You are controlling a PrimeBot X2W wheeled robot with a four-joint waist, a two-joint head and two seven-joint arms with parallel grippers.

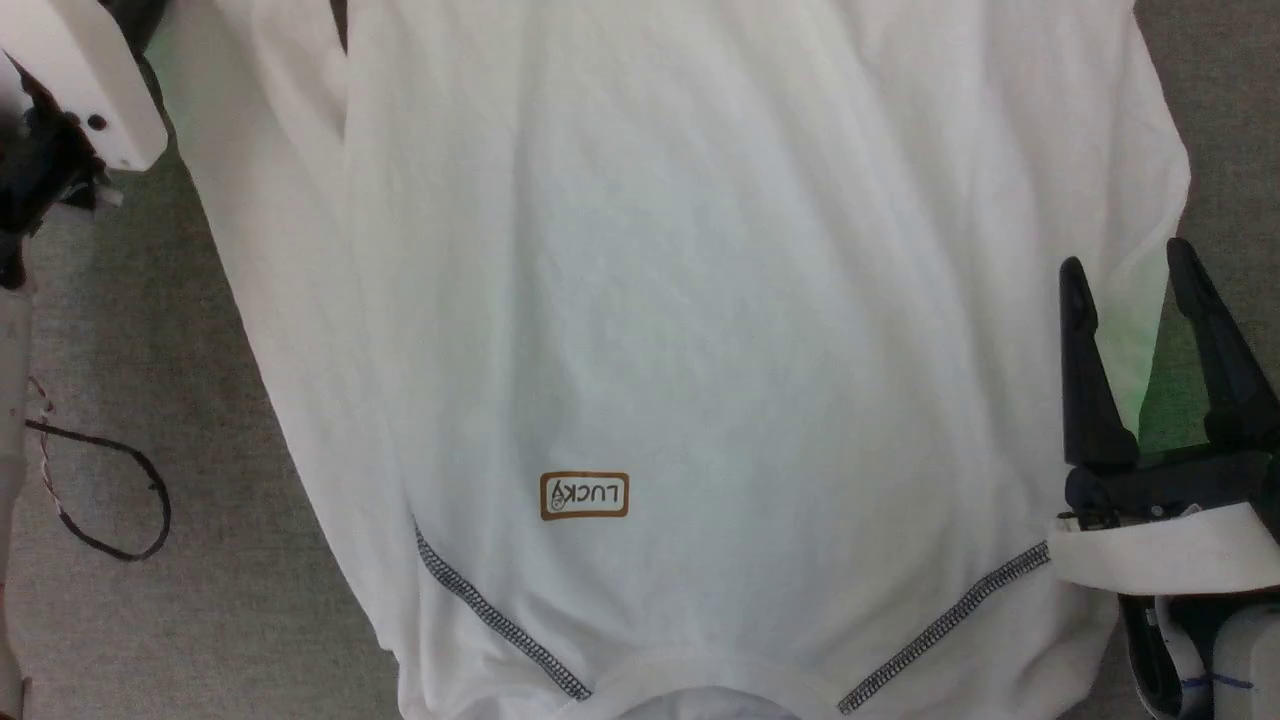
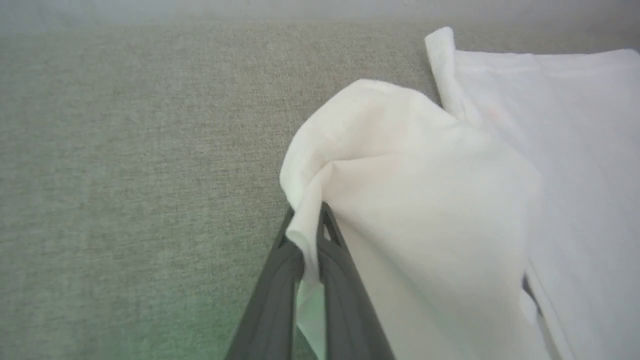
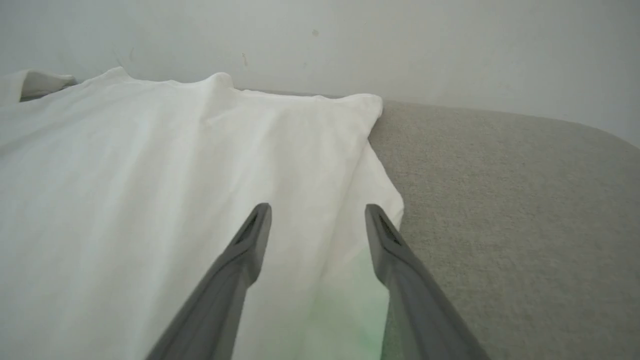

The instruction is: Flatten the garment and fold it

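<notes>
Since the ribbed collar [image 1: 700,692] lies nearest the robot, at the bottom of the head view, the garment [image 1: 700,250] is laid out front up and running away from it. It covers most of the grey cloth surface [image 1: 150,350].

- Zigzag seams [image 1: 500,620] fan out from the collar. The brown-bordered label [image 1: 584,495] reads upside down from this side, which confirms that lay.
- Body panel: broadly flat, with soft lengthwise ripples only.
- A loose dark cable [image 1: 110,500] lies on the surface left of the shirt, apart from it.
- Right gripper [image 1: 1127,257]: near right, jaws spread wide and nothing between them, poised above the shirt's right edge. Judgement: it is placed to take that edge as the counterpart hold. Whether its fingers touch the cloth I cannot tell.
- Left forearm [image 1: 80,80]: reaches to the far left.
- Left gripper [image 2: 307,210]: clenched on a bunched fold of the shirt's left edge. The pinched cloth rises in a hump off the surface. Which part of the edge this is, I cannot tell.
- Judgement: the hold is for drawing that side outward or over. The flattening looks nearly done and the folding is not yet begun.
- Farthest back, past the shirt's far edge, a pale wall [image 3: 450,50] stands behind the surface.
</notes>
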